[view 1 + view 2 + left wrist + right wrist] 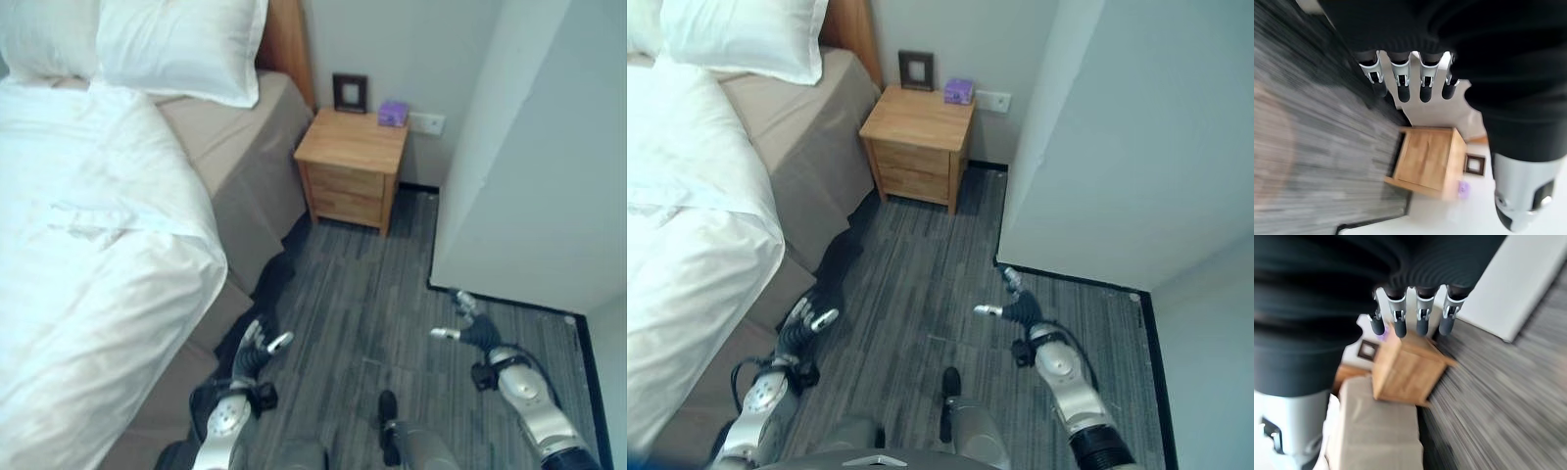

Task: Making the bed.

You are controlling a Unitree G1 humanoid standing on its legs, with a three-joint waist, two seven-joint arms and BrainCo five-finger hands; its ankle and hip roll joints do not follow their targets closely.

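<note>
Both hands hang empty over the floor (pixel 372 294), fingers loosely extended and holding nothing: the left hand (pixel 257 345) is just beside the bed's lower edge, the right hand (pixel 468 326) well apart from it, near the white wall panel (pixel 529 157). Neither touches any bedding. Outward from the left hand, the bed (pixel 235 176) shows a bare tan mattress side and a strip of uncovered tan sheet by the headboard, while the white duvet (pixel 98 264) lies bunched and creased toward the bed's middle, its edge rumpled rather than drawn straight. Two white pillows (pixel 176 44) sit at the head. Beyond the bed's corner stands a wooden nightstand (pixel 351 166) carrying a dark frame (pixel 350 93) and a small purple box (pixel 393 114). By my reading the job is at its approach stage, nothing yet grasped. Next, the robot likely needs to turn toward the bed, reach the left hand to the duvet's near edge, and pinch the cloth so it can be pulled over the exposed strip.
</note>
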